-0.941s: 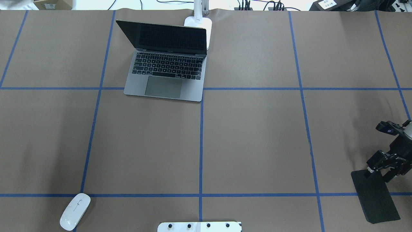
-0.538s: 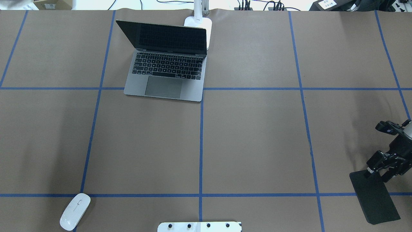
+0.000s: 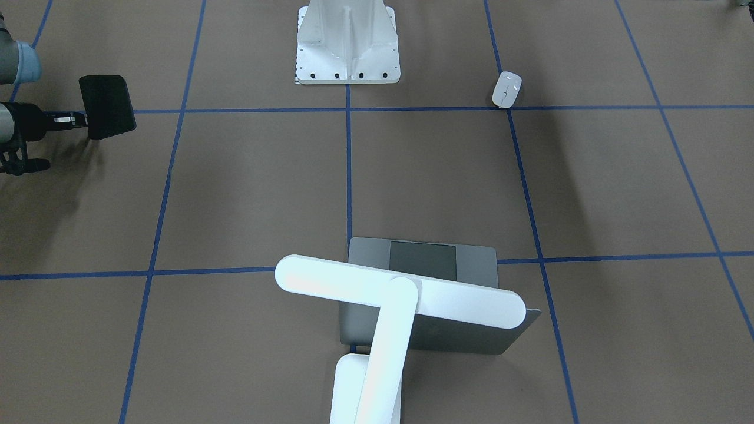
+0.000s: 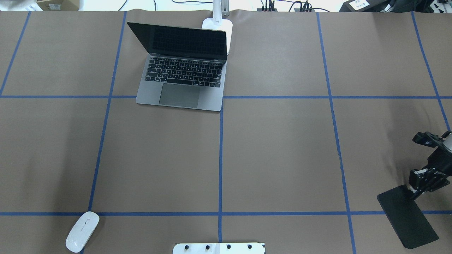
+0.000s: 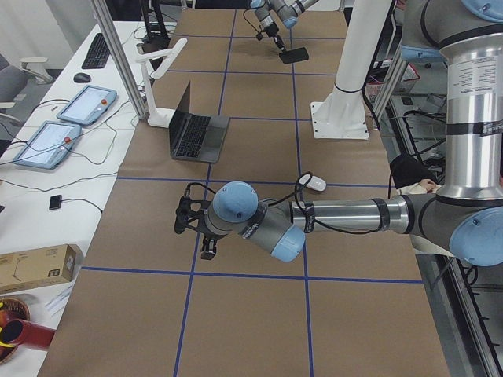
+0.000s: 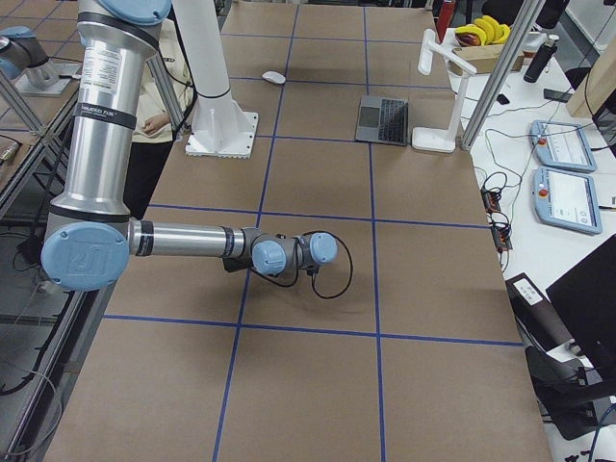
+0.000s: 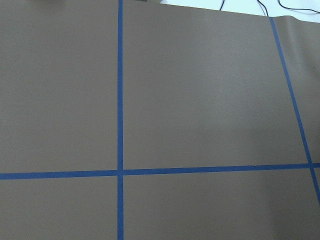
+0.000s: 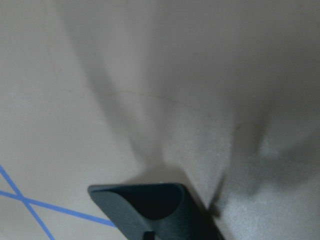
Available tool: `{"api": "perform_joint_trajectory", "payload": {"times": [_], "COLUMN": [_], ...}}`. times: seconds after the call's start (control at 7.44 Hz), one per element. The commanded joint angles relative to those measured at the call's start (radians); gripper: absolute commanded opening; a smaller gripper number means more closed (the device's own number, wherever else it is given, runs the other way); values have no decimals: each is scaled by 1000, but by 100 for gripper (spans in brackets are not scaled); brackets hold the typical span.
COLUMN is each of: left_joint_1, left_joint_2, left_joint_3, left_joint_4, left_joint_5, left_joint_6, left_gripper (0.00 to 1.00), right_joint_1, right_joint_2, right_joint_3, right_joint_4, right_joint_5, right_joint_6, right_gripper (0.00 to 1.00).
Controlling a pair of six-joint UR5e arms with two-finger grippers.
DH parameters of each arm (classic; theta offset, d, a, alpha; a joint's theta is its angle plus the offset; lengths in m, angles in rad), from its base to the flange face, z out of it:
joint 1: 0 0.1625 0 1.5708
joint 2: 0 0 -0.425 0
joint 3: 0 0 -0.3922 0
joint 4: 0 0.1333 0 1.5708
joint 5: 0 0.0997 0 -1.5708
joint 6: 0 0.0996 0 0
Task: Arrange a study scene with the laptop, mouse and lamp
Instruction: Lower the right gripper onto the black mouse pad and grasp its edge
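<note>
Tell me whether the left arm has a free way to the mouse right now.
Probably yes: nothing stands between the left gripper and the mouse, and the right gripper, holding the black pad, is far off.

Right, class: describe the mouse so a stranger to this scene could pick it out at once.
On the brown table gridded with blue tape, look at the robot's near left corner, left of the white bolted pedestal. The mouse lies there: a small glossy white oval, far smaller than the pedestal.

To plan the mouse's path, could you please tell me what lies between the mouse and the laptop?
Only bare table cover with blue tape lines lies between the mouse and the laptop, as the overhead view shows.
</note>
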Motion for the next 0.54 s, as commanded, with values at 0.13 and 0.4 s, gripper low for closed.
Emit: {"api": "perform_joint_trajectory", "payload": {"times": [0.13,0.4], "left_joint_1": [0,0], "left_joint_2": [0,2], "left_joint_3": [0,2], "left_joint_4": [2,2], "left_joint_5": [-18,-20], "left_joint_6": [0,2], "left_gripper": [100,100], "right_joint_1": [3,90], "right_joint_2": [0,-8], "right_joint_3": [32,131], "right_joint_4": [0,-14], "right_joint_5": [-19,-18], "right_joint_6": [0,3], "right_gripper": [0,0]}}
